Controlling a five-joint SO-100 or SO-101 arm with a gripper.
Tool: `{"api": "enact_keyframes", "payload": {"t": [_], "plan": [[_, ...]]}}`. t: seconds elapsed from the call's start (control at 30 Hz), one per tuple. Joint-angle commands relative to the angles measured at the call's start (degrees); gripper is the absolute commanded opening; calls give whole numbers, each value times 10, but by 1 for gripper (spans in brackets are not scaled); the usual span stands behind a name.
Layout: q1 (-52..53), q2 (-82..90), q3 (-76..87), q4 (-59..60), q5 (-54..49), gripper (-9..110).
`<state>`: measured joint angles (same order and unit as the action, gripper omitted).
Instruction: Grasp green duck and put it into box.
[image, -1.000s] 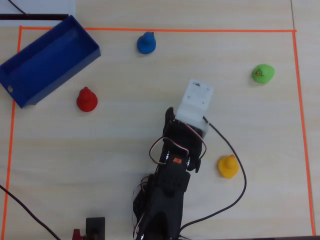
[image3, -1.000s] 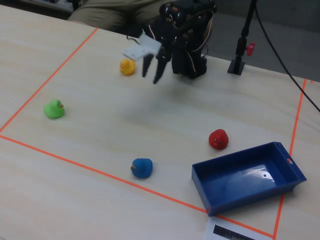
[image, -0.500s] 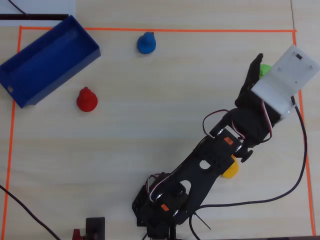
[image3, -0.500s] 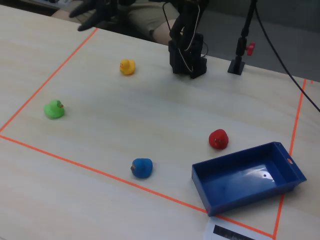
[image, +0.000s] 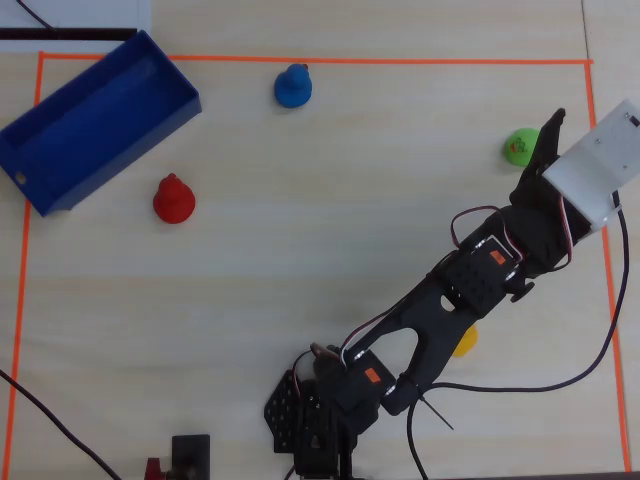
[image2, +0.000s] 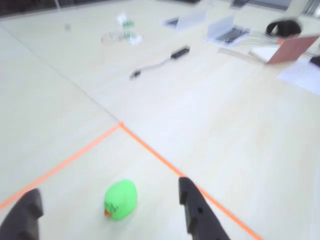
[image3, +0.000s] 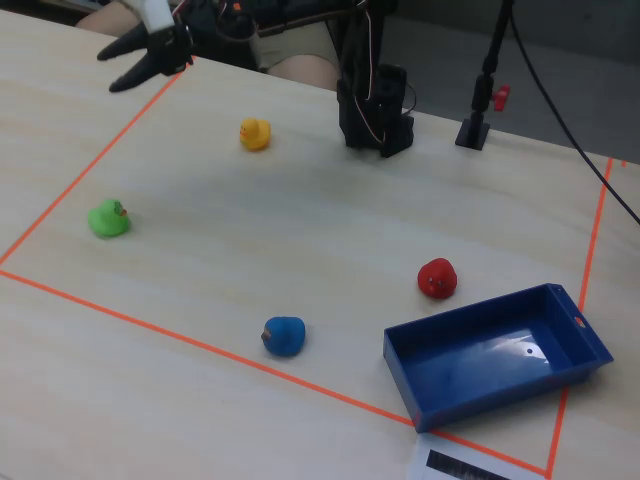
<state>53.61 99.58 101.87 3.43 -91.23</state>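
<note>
Green duck (image: 519, 146) on the table (image: 330, 230), just inside the orange tape (image: 310, 61) corner, far from the blue box (image: 90, 120). End effector (image2: 107, 212) spread open and empty, raised above the duck, its two fingers (image2: 197, 212) flanking it in the wrist view. Red duck (image: 173, 199) lies near the box.

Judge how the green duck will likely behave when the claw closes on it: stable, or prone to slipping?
The green duck looks rounded and glossy, so it may squirt out of the open claw. Probably light, since it is small; a nudge could slide it across the smooth table.
</note>
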Motion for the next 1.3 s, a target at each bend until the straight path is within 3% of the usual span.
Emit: {"api": "enact_keyframes", "payload": {"t": [0.0, 0.67, 1.27], "plan": [[-4, -25, 0, -25, -7, 39], [-36, -301, -282, 0, 37, 39], [-42, -425, -321, -15, 32, 39]]}}
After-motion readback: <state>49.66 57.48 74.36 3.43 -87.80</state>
